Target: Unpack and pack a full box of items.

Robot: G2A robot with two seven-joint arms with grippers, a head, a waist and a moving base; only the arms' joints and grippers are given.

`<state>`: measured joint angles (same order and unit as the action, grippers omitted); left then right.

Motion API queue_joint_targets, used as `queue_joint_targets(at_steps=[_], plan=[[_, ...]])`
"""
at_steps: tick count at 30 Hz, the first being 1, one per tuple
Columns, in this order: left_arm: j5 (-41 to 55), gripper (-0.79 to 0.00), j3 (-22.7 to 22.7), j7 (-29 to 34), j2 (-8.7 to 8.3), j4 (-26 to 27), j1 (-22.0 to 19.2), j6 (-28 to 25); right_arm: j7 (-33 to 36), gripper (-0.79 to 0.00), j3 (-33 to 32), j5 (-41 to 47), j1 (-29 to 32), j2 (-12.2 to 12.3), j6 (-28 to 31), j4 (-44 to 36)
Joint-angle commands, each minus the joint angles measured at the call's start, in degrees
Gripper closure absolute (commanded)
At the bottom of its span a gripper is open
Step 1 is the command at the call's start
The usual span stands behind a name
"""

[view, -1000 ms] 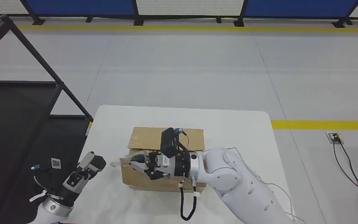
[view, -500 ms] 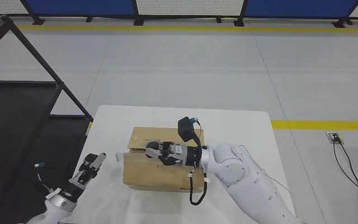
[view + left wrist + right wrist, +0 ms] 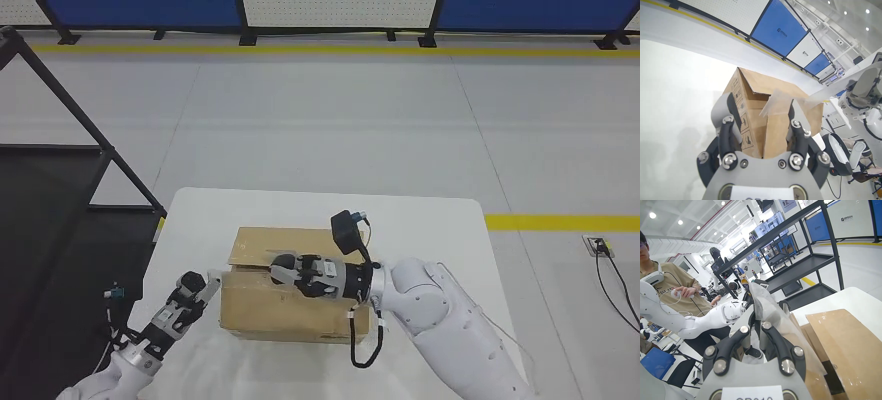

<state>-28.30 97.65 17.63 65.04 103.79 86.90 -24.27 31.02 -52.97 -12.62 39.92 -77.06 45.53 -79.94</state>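
The cardboard box sits mid-table, its long axis side to side across the white table, lid upward. Over the lid the right gripper has its jaws pressed together on a strip of clear tape. The left gripper has its jaws spread about the box's left end. Around lie grey floor, a yellow line, blue partition panels and a black rack. A second ago the left gripper was well apart from the box, and the right gripper was nearer that left end.

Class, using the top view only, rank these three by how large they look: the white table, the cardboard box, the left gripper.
1. white table
2. cardboard box
3. left gripper, clearly the smallest
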Motion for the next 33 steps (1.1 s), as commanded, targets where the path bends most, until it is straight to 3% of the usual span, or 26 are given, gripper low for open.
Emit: queue_joint_targets(at_steps=[1, 12, 23, 33], plan=[[-0.3, 0.000, -0.5, -0.3, 0.03, -0.2, -0.3, 0.2, 0.2, 0.000, -0.1, 0.1, 0.1, 0.0, 0.0, -0.1], [-3.2, 0.000, -1.5, -1.8, -0.04, -0.9, -1.6, 0.8, 0.7, 0.000, -0.4, 0.3, 0.3, 0.2, 0.1, -0.4], [4.7, 0.000, 2.8, 1.8, -0.47, 3.7, 1.7, 0.7, 1.2, 0.000, -2.0, 1.4, 0.7, 0.7, 1.4, -1.9], [6.2, 0.000, 5.2, 4.3, -0.87, 6.2, 3.5, 0.1, 2.7, 0.000, -3.1, 4.0, 1.6, 1.3, 3.2, -3.3]])
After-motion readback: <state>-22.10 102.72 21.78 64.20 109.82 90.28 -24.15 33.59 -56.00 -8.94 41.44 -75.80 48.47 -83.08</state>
